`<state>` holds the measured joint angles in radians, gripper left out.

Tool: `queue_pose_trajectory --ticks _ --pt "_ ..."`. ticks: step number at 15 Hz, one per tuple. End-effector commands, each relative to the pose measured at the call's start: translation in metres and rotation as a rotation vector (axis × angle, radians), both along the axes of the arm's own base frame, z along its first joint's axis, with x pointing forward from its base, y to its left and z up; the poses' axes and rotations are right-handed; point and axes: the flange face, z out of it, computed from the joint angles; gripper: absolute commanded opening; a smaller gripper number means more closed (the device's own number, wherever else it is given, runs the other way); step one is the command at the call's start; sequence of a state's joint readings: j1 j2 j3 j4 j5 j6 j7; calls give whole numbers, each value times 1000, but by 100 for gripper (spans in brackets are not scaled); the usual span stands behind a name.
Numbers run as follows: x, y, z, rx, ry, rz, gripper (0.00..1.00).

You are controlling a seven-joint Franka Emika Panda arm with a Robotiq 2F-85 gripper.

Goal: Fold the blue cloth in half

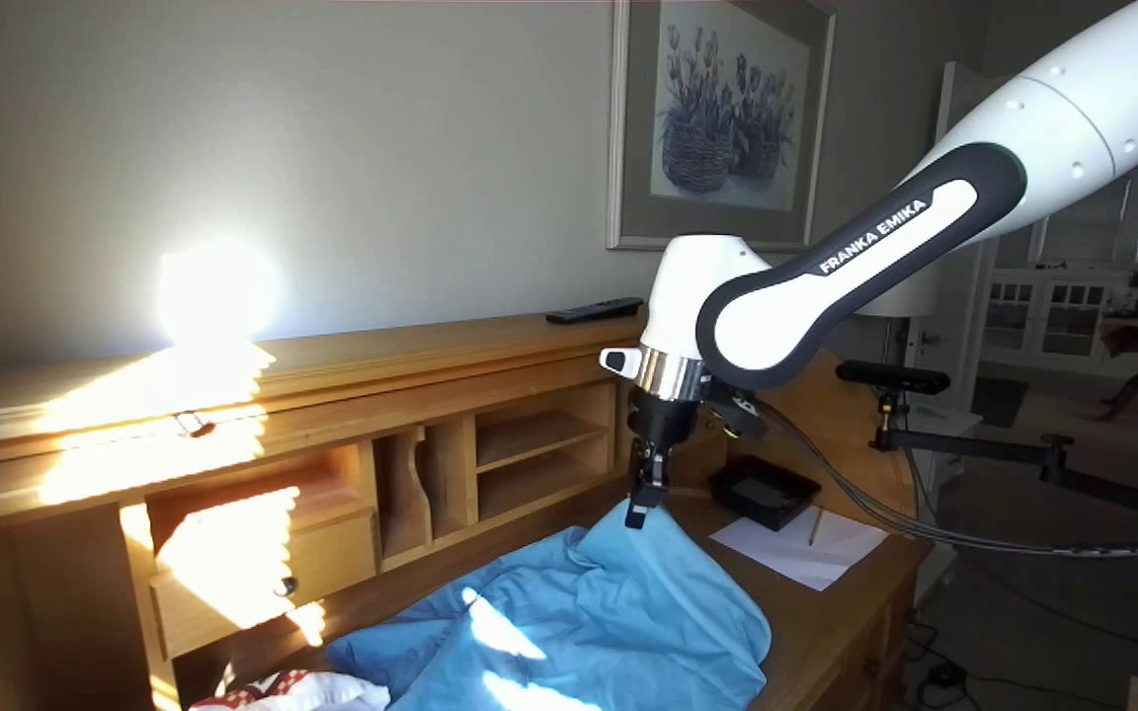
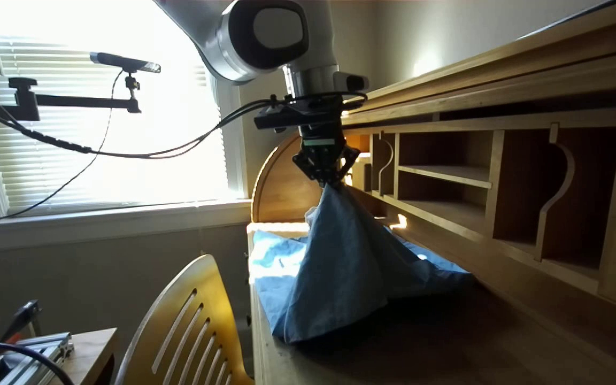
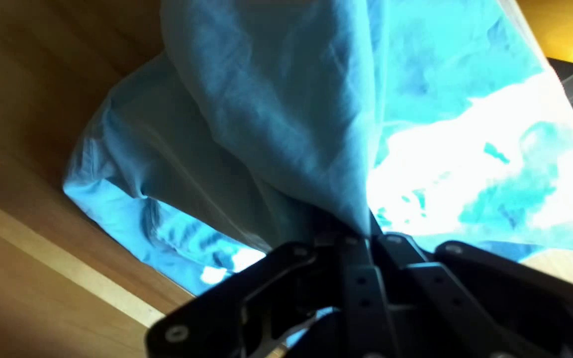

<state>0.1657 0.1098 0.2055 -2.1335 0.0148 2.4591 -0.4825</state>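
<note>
Desk (image 2: 479, 331), blue cloth (image 2: 351, 267) reaching the edge, peaked — pinched (gripper (image 2: 329, 183))

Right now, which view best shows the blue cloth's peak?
An exterior view: the blue cloth rises unobstructed to the gripper. Elsewhere, a fingertip partly covers the peak in an exterior view; the wrist view looks down on it.

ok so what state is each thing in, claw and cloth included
claw: closed on the blue cloth
blue cloth: lifted to a peak, rest rumpled on the desk
pencil: lying on the white paper
remote: lying flat
small drawer: closed
blinds: lowered
</note>
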Motion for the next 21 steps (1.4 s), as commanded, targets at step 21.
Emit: queue_pose_trajectory --ticks 21 --pt "33 199 -58 151 -76 396 0"
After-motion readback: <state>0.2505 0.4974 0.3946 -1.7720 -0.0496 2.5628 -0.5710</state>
